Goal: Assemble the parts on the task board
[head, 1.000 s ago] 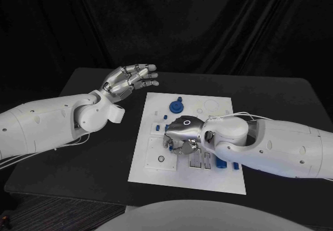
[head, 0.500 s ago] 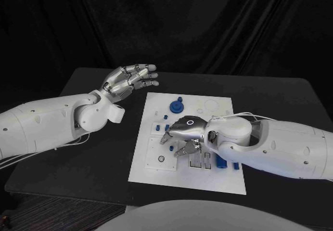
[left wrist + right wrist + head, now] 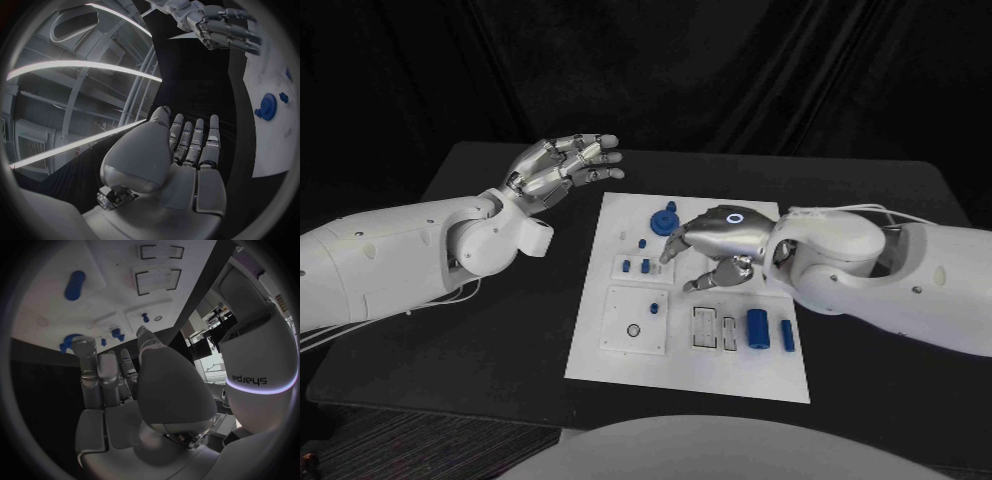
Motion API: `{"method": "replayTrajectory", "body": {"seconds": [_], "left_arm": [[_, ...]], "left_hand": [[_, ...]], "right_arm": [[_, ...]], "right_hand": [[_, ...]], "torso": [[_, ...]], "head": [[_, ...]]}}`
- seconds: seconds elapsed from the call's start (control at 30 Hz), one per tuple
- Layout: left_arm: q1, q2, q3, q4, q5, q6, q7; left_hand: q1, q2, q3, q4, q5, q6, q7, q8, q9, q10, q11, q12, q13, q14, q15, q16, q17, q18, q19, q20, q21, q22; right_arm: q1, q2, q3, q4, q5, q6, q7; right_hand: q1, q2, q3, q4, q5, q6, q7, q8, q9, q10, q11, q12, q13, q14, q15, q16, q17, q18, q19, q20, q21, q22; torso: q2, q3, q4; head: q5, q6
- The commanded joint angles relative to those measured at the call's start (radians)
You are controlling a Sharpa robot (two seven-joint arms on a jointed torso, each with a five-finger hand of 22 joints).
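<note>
Head view: the task board (image 3: 625,350) lies mid-table. The right hand (image 3: 715,243) hovers over its far half, fingers loosely spread, holding nothing. The left hand (image 3: 563,165) hangs open off the board's far left corner. A blue gear (image 3: 665,219) stands far on the board; two blue cylinders (image 3: 759,329) lie near right.

Left wrist view: the left hand (image 3: 181,160) is flat and empty, the gear (image 3: 268,106) beyond it.

Right wrist view: the right hand (image 3: 134,390) is empty above the board (image 3: 112,270).

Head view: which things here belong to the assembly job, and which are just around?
Job:
white board
blue gear
blue cylinder
small blue pegs
right hand, over the board

Around:
black table
left hand, raised off the board, empty
</note>
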Motion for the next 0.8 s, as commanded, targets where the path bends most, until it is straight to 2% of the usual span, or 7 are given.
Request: {"method": "replayTrajectory", "body": {"seconds": [0.03,0.2,0.23,0.4,0.67,0.77,0.8], "left_arm": [[-0.001,-0.001,0.001,0.003,0.002,0.007,0.068],[-0.001,0.0,0.001,0.003,0.002,0.007,0.066],[-0.001,0.001,0.001,0.003,0.002,0.008,0.066],[-0.002,0.004,0.001,0.003,0.002,0.01,0.066],[-0.002,0.006,0.001,0.003,0.002,0.009,0.064],[-0.003,0.007,0.001,0.004,0.002,0.009,0.063],[-0.003,0.007,0.001,0.004,0.002,0.009,0.063]], "left_hand": [[0.008,0.001,0.005,-0.001,-0.002,0.001,0.004,0.005,-0.001,-0.005,0.0,0.004,-0.001,0.001,0.007,0.006,-0.002,0.007,0.007,0.0,-0.003,-0.001],[0.007,0.004,0.009,-0.001,0.002,0.002,0.004,0.006,-0.002,-0.005,0.0,0.006,-0.001,0.004,0.01,0.009,-0.002,0.006,0.009,0.001,-0.003,-0.001],[0.007,0.004,0.009,-0.001,0.002,0.002,0.004,0.006,-0.002,-0.005,0.0,0.006,-0.001,0.004,0.01,0.009,-0.002,0.006,0.009,0.001,-0.003,-0.001],[0.008,0.005,0.01,-0.001,0.003,0.002,0.003,0.006,-0.002,-0.005,0.0,0.006,-0.001,0.004,0.011,0.009,-0.002,0.006,0.009,0.001,-0.003,-0.001],[0.009,0.006,0.013,-0.003,0.004,0.001,0.003,0.006,-0.002,-0.006,-0.001,0.006,-0.001,0.004,0.011,0.009,-0.002,0.005,0.01,0.001,-0.003,-0.001],[0.011,0.009,0.018,-0.004,0.005,0.0,0.003,0.006,-0.003,-0.008,0.0,0.006,-0.001,0.003,0.011,0.01,-0.003,0.004,0.01,0.001,-0.003,-0.001],[0.011,0.009,0.018,-0.004,0.005,0.0,0.003,0.006,-0.003,-0.008,0.0,0.006,-0.001,0.003,0.011,0.01,-0.003,0.004,0.01,0.001,-0.003,-0.001]], "right_arm": [[0.023,-0.034,0.0,0.01,0.084,-0.043,-0.03],[0.045,-0.099,0.0,0.006,0.053,-0.017,-0.059],[0.045,-0.107,0.0,0.007,0.039,-0.011,-0.064],[0.033,-0.142,0.0,0.003,-0.014,0.009,-0.085],[0.008,-0.16,0.0,-0.005,-0.035,0.026,-0.096],[-0.007,-0.162,0.0,-0.001,-0.037,0.023,-0.09],[-0.008,-0.162,0.0,-0.001,-0.037,0.022,-0.089]], "right_hand": [[-0.017,0.001,-0.007,-0.003,-0.008,0.012,-0.005,0.003,-0.006,0.035,-0.006,0.004,-0.011,0.013,-0.004,0.004,0.002,0.0,0.015,0.001,0.018,0.083],[-0.038,-0.008,-0.015,0.002,-0.034,0.02,-0.026,-0.004,-0.022,0.083,-0.016,-0.011,-0.047,0.047,-0.016,0.009,0.013,-0.006,0.053,-0.011,0.062,0.089],[-0.052,-0.018,-0.019,0.005,-0.053,0.018,-0.065,-0.008,-0.029,0.095,-0.017,-0.021,-0.06,0.051,-0.018,0.003,0.007,-0.007,0.057,-0.012,0.059,0.087],[-0.072,-0.041,-0.026,0.012,-0.077,0.022,-0.093,-0.011,-0.035,0.106,-0.018,-0.038,-0.071,0.058,-0.019,0.005,0.011,-0.01,0.067,-0.015,0.077,0.091],[-0.098,-0.04,-0.027,0.012,-0.111,0.04,-0.079,-0.008,-0.042,0.147,-0.025,-0.048,-0.07,0.063,-0.024,0.002,0.011,-0.01,0.072,-0.019,0.075,0.091],[-0.105,-0.031,-0.023,0.01,-0.118,0.049,-0.046,-0.009,-0.047,0.194,-0.036,-0.05,-0.07,0.069,-0.033,0.004,0.017,-0.011,0.079,-0.027,0.085,0.094],[-0.105,-0.031,-0.023,0.01,-0.118,0.049,-0.046,-0.009,-0.047,0.195,-0.036,-0.05,-0.07,0.069,-0.033,0.004,0.017,-0.011,0.079,-0.027,0.085,0.094]], "torso": [[0.001,0.0,-0.0008],[0.0,-0.0012,0.0007],[0.0,-0.0011,0.0],[0.001,-0.0012,0.0002],[0.002,0.0,0.0016],[0.001,-0.0002,0.0005],[0.001,0.0,0.0003]], "head": [[-0.002,0.0],[-0.008,0.0],[-0.008,0.0],[-0.005,0.0],[-0.008,0.0],[-0.005,0.0],[-0.005,0.0]]}}
